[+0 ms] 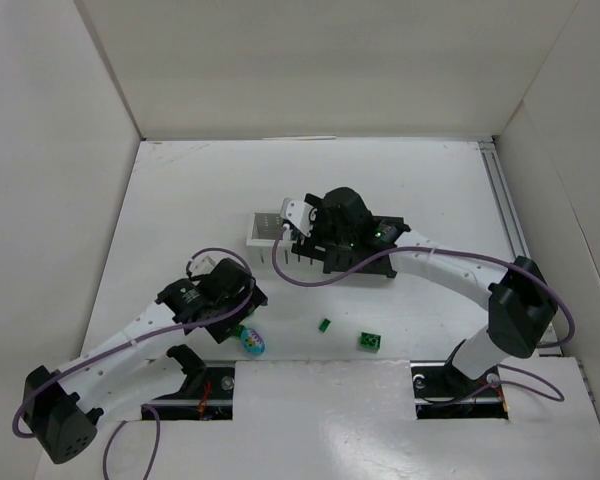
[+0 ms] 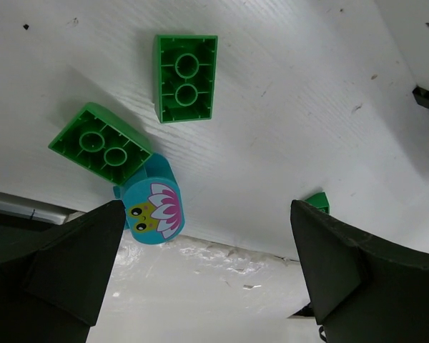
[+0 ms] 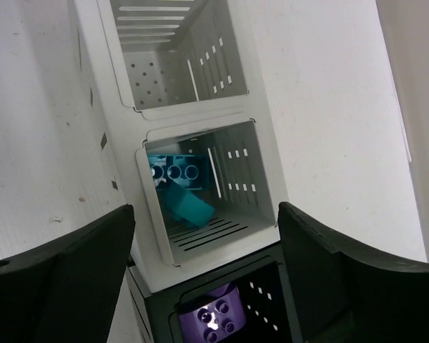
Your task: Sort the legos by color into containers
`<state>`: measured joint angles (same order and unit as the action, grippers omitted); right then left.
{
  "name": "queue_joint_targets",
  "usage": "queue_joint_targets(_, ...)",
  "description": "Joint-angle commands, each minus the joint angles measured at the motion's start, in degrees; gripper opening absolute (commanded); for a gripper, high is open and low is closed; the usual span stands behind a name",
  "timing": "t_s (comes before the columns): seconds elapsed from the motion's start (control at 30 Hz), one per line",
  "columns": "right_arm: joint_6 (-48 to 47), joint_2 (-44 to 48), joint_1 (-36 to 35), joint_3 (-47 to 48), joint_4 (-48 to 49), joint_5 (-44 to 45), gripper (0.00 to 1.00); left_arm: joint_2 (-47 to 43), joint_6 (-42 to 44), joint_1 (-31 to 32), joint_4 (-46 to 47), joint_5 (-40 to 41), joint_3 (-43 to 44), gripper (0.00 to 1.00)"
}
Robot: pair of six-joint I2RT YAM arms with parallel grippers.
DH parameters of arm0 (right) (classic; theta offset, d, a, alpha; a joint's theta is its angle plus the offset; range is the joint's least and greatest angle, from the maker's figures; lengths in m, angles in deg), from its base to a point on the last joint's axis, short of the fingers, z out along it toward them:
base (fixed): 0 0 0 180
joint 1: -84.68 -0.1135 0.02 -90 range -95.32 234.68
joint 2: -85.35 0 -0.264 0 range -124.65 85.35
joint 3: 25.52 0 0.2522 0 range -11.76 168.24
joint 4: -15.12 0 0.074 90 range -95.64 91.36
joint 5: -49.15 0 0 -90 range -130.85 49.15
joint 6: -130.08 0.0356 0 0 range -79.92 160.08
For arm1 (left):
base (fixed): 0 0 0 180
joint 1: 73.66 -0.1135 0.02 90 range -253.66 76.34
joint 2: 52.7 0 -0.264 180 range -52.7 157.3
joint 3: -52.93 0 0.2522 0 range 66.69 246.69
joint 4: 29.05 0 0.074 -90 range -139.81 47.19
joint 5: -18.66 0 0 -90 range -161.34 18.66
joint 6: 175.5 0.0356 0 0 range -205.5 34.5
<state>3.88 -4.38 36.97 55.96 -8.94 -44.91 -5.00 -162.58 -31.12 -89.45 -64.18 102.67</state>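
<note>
Right gripper [image 3: 206, 209] spread empty over a slotted white bin [image 3: 257, 179] holding teal bricks [image 3: 188, 206]; left gripper [image 2: 207, 214] wide open over a rounded teal piece [image 2: 152, 207]; two ribbed green bricks [image 2: 186, 77] beyond.

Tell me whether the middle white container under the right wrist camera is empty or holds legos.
Holds legos: the right wrist view shows teal legos lying inside the middle white container.

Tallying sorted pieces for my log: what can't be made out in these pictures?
Top view: containers mostly under the right arm; contents unseen.
Right wrist view: black container cut by the bottom edge; one purple lego shows.
Same view: teal legos overlap in shadow; count unclear.
Left wrist view: green lego half behind a finger of the left hand.
</note>
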Motion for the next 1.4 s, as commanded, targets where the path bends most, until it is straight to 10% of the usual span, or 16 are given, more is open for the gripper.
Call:
queue_joint_targets(0.0, -0.80, 2.36, 0.07, 1.63, 1.16, -1.66, 0.86, 0.72, -0.53, -0.09, -1.80, -1.53, -0.48, 1.00)
queue_joint_targets(0.7, 0.87, 13.44, 5.69, -12.26, 3.54, -7.80, 0.89, 17.77, -19.43, 13.44, -6.54, 3.47, 3.64, 0.99)
queue_joint_targets(0.97, 1.40, 16.17, 8.50, -13.85, 3.54, -9.56, 0.89, 19.89, -19.43, 13.44, -2.60, 5.76, 2.87, 0.60)
queue_joint_targets(1.37, 1.93, 17.22, 9.65, -14.37, 4.07, -10.09, 0.89, 17.51, -18.38, 13.44, -0.39, 6.90, 2.24, 0.53)
